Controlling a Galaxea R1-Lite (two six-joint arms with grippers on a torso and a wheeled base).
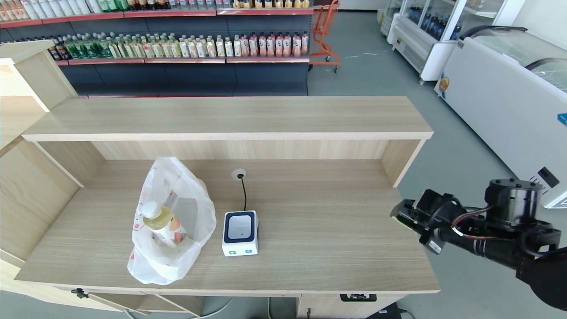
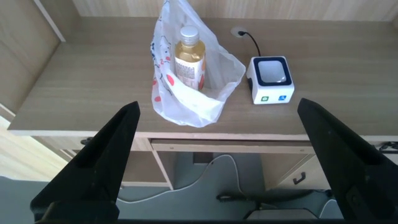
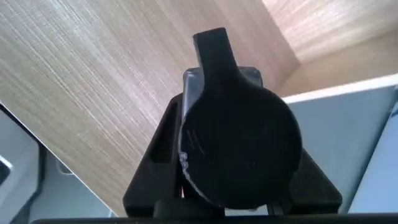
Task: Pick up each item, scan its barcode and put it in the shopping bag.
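both dark fingers (image 2: 106, 162) of my left gripper (image 2: 217, 111) are nearest, spread wide with nothing between them, so this gripper is released, and i think it is free for a next grasp. ahead of these open jaws, well apart from them, the shopping bag (image 2: 186, 106) sits on the wooden counter (image 1: 332, 221). its thin white plastic is slumped, but the mouth is up and open, which i judge is what allows an item to drop in from above. inside it one bottle (image 1: 161, 223) with pale yellow drink and a white cap is leaning a little, held up by the bag wall; for this bottle the bagging looks done to me. just beside the bag, on the side toward my right gripper (image 1: 403, 215), is the scanner (image 1: 240, 232), a small white box with its dark window facing up, and a black cable (image 1: 243, 192) runs from it to a hole in the counter. so close to the bag, it makes, i suppose, a short way from scanning to bagging. my right gripper hangs past the counter's end, well apart from the scanner; it is clenched on an item.
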